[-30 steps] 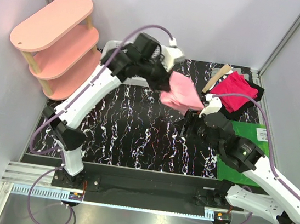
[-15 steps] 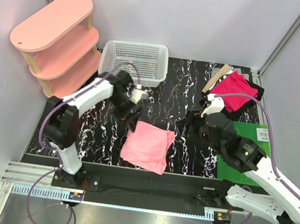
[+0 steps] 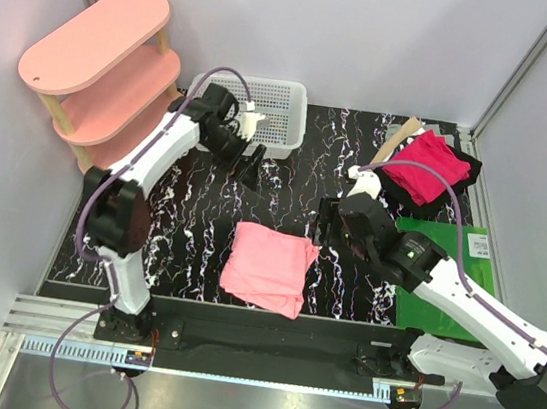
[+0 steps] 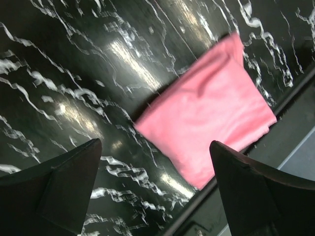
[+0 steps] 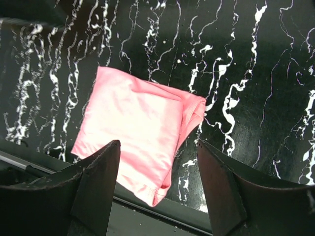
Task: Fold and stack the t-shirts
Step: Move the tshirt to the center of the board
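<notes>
Folded pink shirt (image 3: 267, 267) at 6 o'clock, red shirt (image 3: 428, 167) at 2 o'clock; left gripper (image 4: 155, 147) and right gripper (image 5: 157, 143) both released, empty.

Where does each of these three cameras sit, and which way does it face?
Top: fixed above and behind the arms, looking down on the table; both arms show, bases at the bottom.
Left wrist: on the left arm, looking down at the pink shirt; its tool's two fingers frame the bottom.
Right wrist: on the right arm, looking down at the same shirt; its fingers show likewise.
Shared: all three see the pink shirt on the table.
</notes>
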Controlling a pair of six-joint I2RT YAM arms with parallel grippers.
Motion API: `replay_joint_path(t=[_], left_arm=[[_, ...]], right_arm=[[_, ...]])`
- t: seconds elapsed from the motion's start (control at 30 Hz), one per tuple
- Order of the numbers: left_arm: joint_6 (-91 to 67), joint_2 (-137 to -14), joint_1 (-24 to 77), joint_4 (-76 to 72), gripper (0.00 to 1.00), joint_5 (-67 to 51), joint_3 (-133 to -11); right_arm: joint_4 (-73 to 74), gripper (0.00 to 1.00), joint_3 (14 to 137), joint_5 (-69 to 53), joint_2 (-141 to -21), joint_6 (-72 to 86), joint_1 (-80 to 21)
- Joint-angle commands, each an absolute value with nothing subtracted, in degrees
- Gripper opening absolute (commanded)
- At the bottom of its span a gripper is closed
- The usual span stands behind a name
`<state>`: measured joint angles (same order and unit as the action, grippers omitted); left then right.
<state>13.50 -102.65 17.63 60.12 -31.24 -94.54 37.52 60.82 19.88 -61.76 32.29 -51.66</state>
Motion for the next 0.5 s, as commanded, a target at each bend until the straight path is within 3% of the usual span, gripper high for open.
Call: replay_joint_path(t=[0.0,0.47], left_arm=[[12.57,-114.04,17.32,59.94,0.95,-32.00,-104.13],[9.49,-132.01,13.54,62.93,0.95,-23.56,-131.38]], right_arm=[[36.47,0.71,63.28,20.65,-58.01,34.01,-52.12],[39.63,0.72,57.49,20.74,-56.77,39.02,-52.12]])
